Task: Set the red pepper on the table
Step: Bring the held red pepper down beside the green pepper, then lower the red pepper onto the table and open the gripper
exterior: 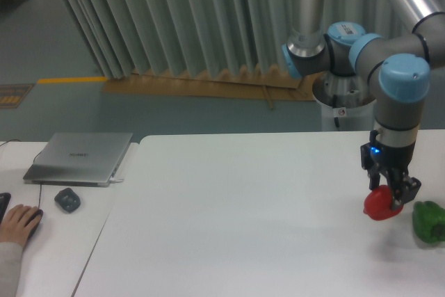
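While the wide white tabletop (243, 213) fills most of the view, the narrower desk (49, 241) at its left edge carries a closed laptop (80, 158), a small dark object (67, 199) and a person's hand (17, 222) on a mouse. Over the right part of the tabletop the UR5e arm (396, 95) comes down nearly upright, wrist pointing at the surface. At its end the claw (389, 189) is clamped around the red pepper (379, 204), which sits directly beneath the fingers and pokes out a little toward the left. The pepper hangs well clear of the surface, with a faint shadow under it. Just beside it to the right, apart from it, lies the green pepper (429, 222) near the tabletop's edge. What the next move seems to turn on is the vertical line: pepper under claw, tabletop under pepper. A straight descent and a release would likely finish the task, provided the fingers clear the green pepper when they spread.
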Robot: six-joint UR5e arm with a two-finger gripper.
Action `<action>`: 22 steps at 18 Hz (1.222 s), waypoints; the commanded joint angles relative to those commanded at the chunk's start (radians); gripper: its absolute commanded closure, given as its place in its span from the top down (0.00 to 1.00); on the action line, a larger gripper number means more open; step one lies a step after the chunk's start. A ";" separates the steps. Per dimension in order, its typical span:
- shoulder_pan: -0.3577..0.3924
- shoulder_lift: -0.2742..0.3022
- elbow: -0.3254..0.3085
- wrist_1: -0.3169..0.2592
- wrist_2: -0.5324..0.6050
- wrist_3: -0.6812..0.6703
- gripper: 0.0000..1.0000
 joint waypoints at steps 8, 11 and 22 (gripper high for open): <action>0.002 -0.044 0.006 0.034 0.050 -0.011 0.54; 0.002 -0.040 -0.040 0.006 0.083 -0.006 0.54; -0.021 -0.071 -0.037 0.021 0.091 -0.054 0.58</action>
